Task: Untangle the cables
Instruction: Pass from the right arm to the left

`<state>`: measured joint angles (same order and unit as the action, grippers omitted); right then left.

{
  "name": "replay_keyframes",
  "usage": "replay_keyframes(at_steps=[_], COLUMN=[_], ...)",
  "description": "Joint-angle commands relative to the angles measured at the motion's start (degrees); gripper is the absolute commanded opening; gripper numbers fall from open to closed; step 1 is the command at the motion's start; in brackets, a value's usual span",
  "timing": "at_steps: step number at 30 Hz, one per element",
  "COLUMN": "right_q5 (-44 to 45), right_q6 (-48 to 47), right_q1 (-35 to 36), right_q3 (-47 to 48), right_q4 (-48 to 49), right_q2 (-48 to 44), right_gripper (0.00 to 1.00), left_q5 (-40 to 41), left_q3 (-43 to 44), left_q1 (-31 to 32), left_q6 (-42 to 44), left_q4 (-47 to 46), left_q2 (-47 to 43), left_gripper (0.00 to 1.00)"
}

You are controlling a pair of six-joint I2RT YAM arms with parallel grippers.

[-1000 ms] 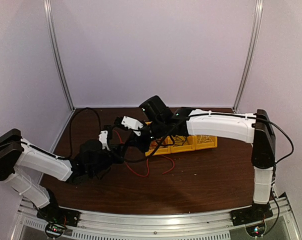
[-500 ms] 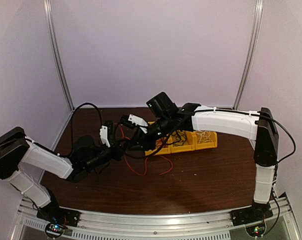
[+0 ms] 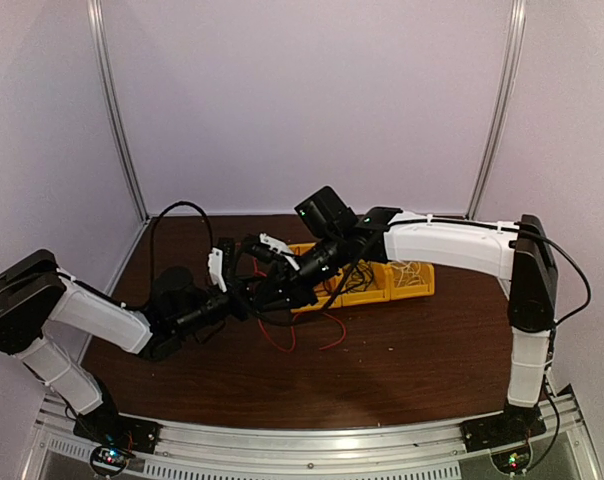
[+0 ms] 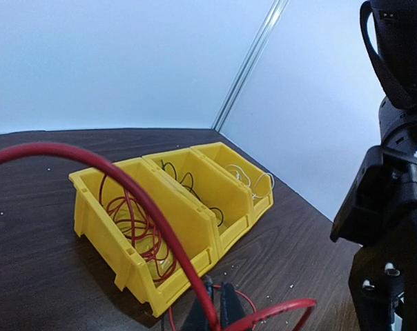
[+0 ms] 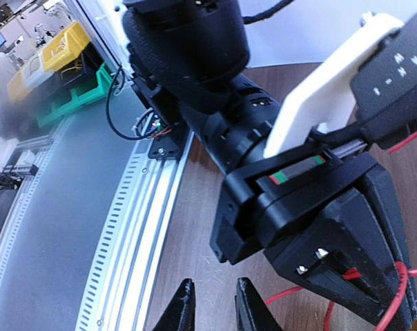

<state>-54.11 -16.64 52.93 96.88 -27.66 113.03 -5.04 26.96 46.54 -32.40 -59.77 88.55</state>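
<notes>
Left wrist view: my left jaws clamp red cable (image 4: 36, 149), holding strand clear of bins (image 4: 101, 227), to separate it, I judge; right jaws slightly parted, empty, close by.

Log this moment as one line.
left pincer: shut on red cable | right pincer: open, empty | yellow bin: red loops inside

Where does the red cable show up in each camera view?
Top external: red cable loops on the table, centre.
Left wrist: arcs from the left edge down to the left hand, bottom centre.
Right wrist: lower right corner, against the left hand.
Shared landmark: the left hand pinching it.
</notes>
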Motion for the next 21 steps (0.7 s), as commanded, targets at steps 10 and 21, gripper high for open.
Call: replay_keyframes(at_steps=[10,21], right_q5=[8.5,4.1], right_q6=[-3.8,-6.5], right_q1=[-8.2,-7.8], right_q3=[-0.7,-2.5], right_q4=[-3.6,-6.2], right_q2=[-6.7,-5.1], right_gripper=[0.43,0.53], left_q5=[-4.0,-9.5], left_q3=[1.4,3.3], left_q1=[0.0,0.0], left_q6=[3.6,5.5], left_q4=[-0.1,2.2], left_q2=[-1.9,-2.2], left_gripper=[0.0,0.0])
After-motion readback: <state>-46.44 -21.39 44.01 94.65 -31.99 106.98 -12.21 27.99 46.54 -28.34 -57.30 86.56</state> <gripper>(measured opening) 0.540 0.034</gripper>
